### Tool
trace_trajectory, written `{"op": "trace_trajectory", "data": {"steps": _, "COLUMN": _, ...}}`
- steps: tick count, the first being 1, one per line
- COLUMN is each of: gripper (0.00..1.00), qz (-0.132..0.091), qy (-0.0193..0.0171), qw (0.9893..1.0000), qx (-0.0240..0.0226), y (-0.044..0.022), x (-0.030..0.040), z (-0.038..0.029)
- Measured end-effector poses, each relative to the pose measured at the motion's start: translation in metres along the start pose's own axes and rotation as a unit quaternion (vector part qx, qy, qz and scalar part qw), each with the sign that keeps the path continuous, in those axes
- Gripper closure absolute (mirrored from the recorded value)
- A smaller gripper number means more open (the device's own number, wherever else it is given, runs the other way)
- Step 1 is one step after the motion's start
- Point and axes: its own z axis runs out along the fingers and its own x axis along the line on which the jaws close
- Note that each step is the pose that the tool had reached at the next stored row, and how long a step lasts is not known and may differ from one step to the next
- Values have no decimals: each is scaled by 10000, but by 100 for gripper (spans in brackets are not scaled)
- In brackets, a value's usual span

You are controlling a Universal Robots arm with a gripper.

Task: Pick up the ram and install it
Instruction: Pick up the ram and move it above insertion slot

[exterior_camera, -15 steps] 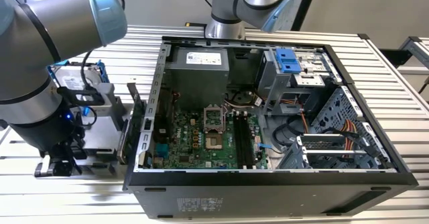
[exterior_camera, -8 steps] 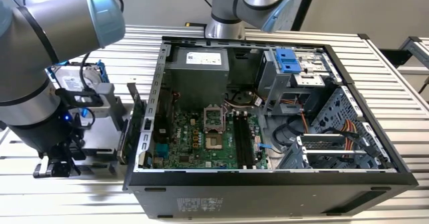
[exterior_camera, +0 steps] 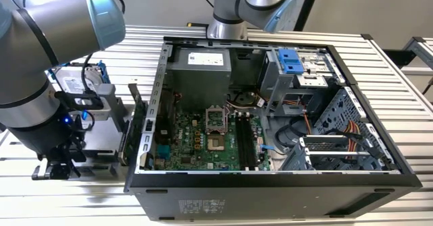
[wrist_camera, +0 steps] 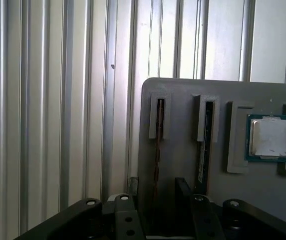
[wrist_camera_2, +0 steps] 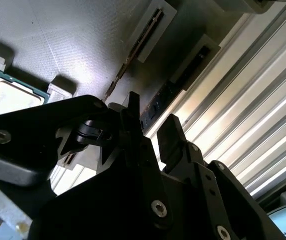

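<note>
Pick-up stage: ram (wrist_camera: 205, 135) ungrasped, seated in holder (wrist_camera: 182, 92); gripper (wrist_camera: 157, 187) spread apart above holder. Grasp calls for jaws squared astride thin board edge.

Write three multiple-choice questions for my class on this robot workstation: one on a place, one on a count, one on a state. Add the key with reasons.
1. Where does the processor lie?
A) in a recess of the grey tray
B) on top of a hard drive
C) on the bare ribbed table

2. How many thin boards stand on edge in the tray's slots?
A) one
B) two
C) four

3. How does the gripper stand?
A) shut on the processor
B) shut on a cable
C) open, fingers apart

Key:
1. A: in both wrist views the tray's raised frame surrounds it.
2. B: a second board stands in the neighbouring slot.
3. C: a gap shows between the fingers in both wrist views.
</note>
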Motion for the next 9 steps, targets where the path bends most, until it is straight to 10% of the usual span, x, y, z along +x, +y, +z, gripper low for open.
{"op": "trace_trajectory", "data": {"steps": 4, "gripper": 0, "qz": 0, "qy": -1, "qw": 10000, "qx": 1, "y": 0, "x": 0, "z": 1}}
{"op": "trace_trajectory", "data": {"steps": 5, "gripper": 100, "qz": 0, "qy": -1, "qw": 10000, "qx": 0, "y": 0, "x": 0, "z": 1}}
{"op": "trace_trajectory", "data": {"steps": 9, "gripper": 100, "qz": 0, "qy": 0, "qw": 10000, "qx": 0, "y": 0, "x": 0, "z": 2}}
